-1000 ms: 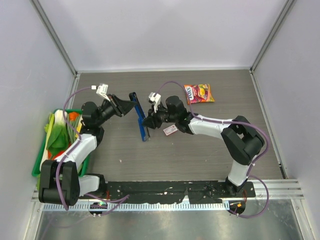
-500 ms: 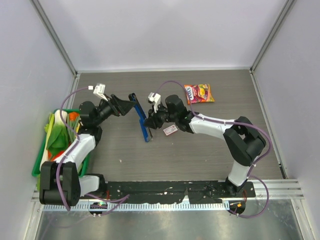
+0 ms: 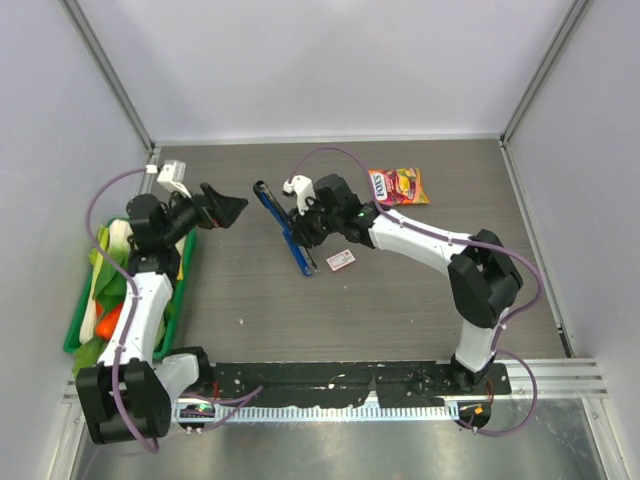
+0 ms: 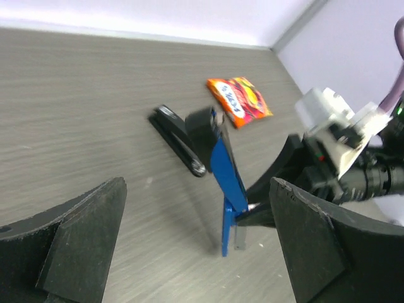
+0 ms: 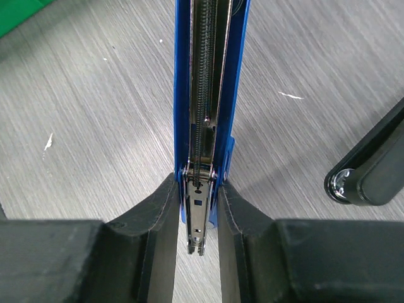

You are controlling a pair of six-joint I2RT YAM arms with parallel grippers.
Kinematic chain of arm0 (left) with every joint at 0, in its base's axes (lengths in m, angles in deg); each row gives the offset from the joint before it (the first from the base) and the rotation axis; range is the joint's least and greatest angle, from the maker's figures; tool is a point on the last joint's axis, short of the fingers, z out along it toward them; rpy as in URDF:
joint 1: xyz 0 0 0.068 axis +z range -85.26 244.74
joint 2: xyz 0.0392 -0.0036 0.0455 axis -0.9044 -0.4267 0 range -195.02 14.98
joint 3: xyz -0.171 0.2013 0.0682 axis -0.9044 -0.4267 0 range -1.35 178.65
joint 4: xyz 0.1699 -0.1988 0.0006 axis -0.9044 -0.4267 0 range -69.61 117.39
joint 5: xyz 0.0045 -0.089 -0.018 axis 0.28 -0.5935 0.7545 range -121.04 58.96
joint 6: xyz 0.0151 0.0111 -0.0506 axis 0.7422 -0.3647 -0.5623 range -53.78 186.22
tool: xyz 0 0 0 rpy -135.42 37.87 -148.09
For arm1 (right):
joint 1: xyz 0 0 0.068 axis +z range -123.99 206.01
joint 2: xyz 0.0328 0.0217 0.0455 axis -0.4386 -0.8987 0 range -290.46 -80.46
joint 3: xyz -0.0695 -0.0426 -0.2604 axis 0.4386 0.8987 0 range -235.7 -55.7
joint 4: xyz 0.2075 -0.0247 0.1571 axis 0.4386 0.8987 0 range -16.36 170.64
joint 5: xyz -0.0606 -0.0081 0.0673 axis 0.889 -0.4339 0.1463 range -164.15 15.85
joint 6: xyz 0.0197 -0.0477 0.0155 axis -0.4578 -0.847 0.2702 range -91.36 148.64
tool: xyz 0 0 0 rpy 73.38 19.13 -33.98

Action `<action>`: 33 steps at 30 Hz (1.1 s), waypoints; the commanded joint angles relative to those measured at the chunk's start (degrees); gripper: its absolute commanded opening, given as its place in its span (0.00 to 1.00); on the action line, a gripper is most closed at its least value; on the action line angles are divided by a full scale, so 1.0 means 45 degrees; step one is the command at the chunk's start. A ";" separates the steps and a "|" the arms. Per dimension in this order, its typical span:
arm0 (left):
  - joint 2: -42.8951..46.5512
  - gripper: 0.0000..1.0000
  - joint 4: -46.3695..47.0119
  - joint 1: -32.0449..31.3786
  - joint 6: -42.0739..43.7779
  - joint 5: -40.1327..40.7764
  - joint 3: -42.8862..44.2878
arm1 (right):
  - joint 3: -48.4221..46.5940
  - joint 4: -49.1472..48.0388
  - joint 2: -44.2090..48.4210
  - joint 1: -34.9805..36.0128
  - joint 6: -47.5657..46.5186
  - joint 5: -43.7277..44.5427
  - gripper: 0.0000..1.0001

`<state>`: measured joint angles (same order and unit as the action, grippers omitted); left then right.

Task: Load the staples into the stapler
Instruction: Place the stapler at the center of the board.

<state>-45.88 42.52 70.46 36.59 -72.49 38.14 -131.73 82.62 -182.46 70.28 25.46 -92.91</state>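
The stapler (image 3: 284,226) is blue with a black part, and it stands swung apart at mid-table. In the left wrist view its blue arm (image 4: 225,169) rises steeply in front of a separate black object (image 4: 178,136) on the table. My right gripper (image 3: 306,226) is shut on the blue arm's hinge end (image 5: 201,126), its spring and metal channel showing between the fingers (image 5: 163,218). My left gripper (image 3: 233,209) hangs open to the left of the stapler, apart from it, with nothing between its fingers (image 4: 81,247). No staples show; a small white-and-red box (image 3: 341,260) lies just right of the stapler.
An orange snack bag (image 3: 398,186) lies at the back right of the table. A green bin (image 3: 78,318) with green and orange items stands along the left edge beside the left arm. Pale walls close in the left, back and right sides.
My left gripper has opened, let go of the stapler and drawn back to the left. My right gripper kept hold of the blue arm and swung it slightly.
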 commanded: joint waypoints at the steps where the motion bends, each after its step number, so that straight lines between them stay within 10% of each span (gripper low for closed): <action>1: 0.1216 1.00 -0.3943 0.0877 0.2888 0.1881 0.1829 | -0.1772 0.1305 -0.1296 0.0668 -0.0075 0.1005 0.01; 17: 0.2881 1.00 -0.7973 0.2733 0.5588 0.4722 0.2827 | -0.5175 0.4080 -0.5147 0.1939 0.0004 0.2451 0.02; 26: 0.2860 1.00 -0.7524 0.3221 0.5197 0.3919 0.2379 | -0.5019 0.3982 -0.4309 0.1998 -0.0737 0.2470 0.48; 33: 0.2959 1.00 -0.7172 0.3320 0.5060 0.3177 0.2065 | -0.4474 0.3827 -0.2435 0.1628 -0.1188 0.2919 0.61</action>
<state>-33.25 7.49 84.82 60.18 -55.14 47.75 -152.16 101.65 -202.68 78.70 21.79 -81.57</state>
